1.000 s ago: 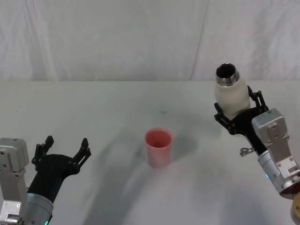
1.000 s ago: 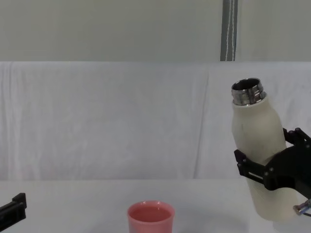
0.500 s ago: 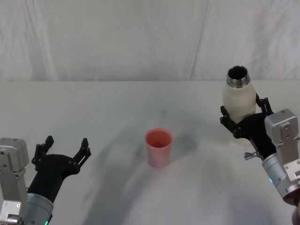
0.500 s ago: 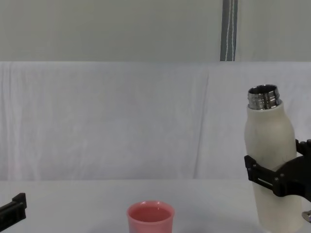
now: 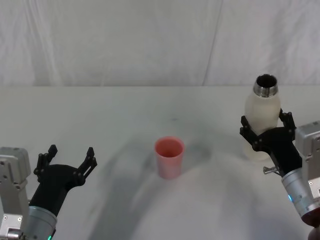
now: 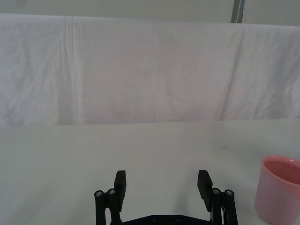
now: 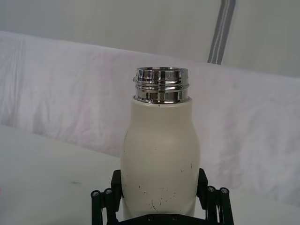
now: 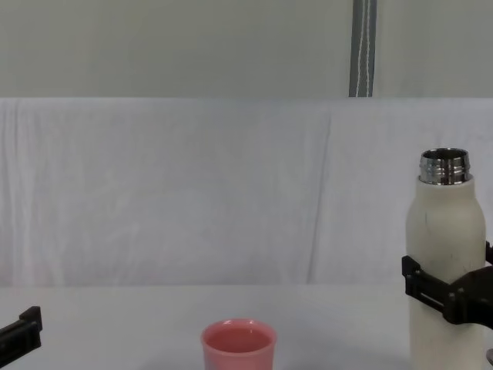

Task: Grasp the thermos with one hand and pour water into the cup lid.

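The cream-white thermos [image 5: 262, 114] is upright at the table's right side, its open steel neck pointing up. Its base is at or just above the tabletop. My right gripper [image 5: 265, 131] is shut around its lower body, one black finger on each side. The right wrist view shows the thermos [image 7: 160, 150] held between the right gripper [image 7: 160, 206] fingers. The pink cup lid [image 5: 169, 157] stands upright near the table's middle, well to the left of the thermos [image 8: 445, 247]. My left gripper [image 5: 67, 159] hovers open at the near left, holding nothing.
A white cloth covers the table [image 5: 125, 115] and hangs as a backdrop behind it. A metal pole [image 8: 363, 48] rises behind the backdrop. In the left wrist view the cup lid [image 6: 279, 189] sits off to one side of the open left gripper [image 6: 162, 182].
The thermos was tilted toward the cup lid and held higher. It has swung upright and moved right and down with my right gripper. The left arm has not moved.
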{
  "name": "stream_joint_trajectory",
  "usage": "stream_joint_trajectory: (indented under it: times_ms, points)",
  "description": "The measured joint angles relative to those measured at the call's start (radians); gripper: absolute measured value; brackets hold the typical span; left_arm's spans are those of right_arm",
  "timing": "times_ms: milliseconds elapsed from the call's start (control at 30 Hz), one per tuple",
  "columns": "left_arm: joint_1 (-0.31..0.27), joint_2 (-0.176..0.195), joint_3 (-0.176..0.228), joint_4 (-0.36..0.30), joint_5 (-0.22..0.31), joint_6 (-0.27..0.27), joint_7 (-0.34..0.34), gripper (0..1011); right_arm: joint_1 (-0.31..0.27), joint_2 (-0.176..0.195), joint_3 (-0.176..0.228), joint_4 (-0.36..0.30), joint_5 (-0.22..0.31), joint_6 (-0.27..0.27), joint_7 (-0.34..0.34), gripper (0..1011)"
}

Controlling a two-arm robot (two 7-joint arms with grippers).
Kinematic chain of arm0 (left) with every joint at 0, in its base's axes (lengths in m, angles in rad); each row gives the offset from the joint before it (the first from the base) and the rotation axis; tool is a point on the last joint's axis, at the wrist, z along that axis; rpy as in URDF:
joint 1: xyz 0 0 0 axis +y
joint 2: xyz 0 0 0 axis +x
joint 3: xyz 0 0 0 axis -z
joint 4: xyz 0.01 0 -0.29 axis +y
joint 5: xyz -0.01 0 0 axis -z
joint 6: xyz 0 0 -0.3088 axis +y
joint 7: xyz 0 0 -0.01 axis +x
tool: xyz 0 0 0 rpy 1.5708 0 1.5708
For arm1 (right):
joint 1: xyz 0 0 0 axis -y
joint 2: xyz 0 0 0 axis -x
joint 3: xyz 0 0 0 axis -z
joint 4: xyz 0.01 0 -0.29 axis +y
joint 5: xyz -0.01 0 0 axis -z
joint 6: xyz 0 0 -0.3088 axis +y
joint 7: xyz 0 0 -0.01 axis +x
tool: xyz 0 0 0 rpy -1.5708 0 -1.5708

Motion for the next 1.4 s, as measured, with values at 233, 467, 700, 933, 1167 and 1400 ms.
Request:
stream_joint_trajectory:
  times_ms: [233, 467, 700, 933, 1167, 1400]
  points:
    - [0.000, 0.000, 0.000, 0.000, 0.000, 0.000, 0.000, 1001, 0.001, -0.014, 0.011, 0.022, 0.019, -0.015, 0.003, 951]
    - [0.000, 0.000, 0.000, 0.000, 0.000, 0.000, 0.000, 1001, 0.004, -0.024, 0.016, 0.032, 0.022, -0.011, 0.003, 951]
    - [0.000, 0.000, 0.000, 0.000, 0.000, 0.000, 0.000, 1001, 0.004, -0.034, 0.023, 0.031, 0.031, 0.012, 0.001, 951]
    - [0.000, 0.000, 0.000, 0.000, 0.000, 0.000, 0.000, 1001, 0.005, -0.038, 0.028, 0.028, 0.039, 0.028, 0.001, 951]
    - [0.000, 0.000, 0.000, 0.000, 0.000, 0.000, 0.000, 1001, 0.013, -0.038, 0.030, 0.028, 0.041, 0.040, 0.001, 951]
    - [0.000, 0.000, 0.000, 0.000, 0.000, 0.000, 0.000, 1001, 0.025, -0.031, 0.028, 0.027, 0.041, 0.066, 0.008, 951]
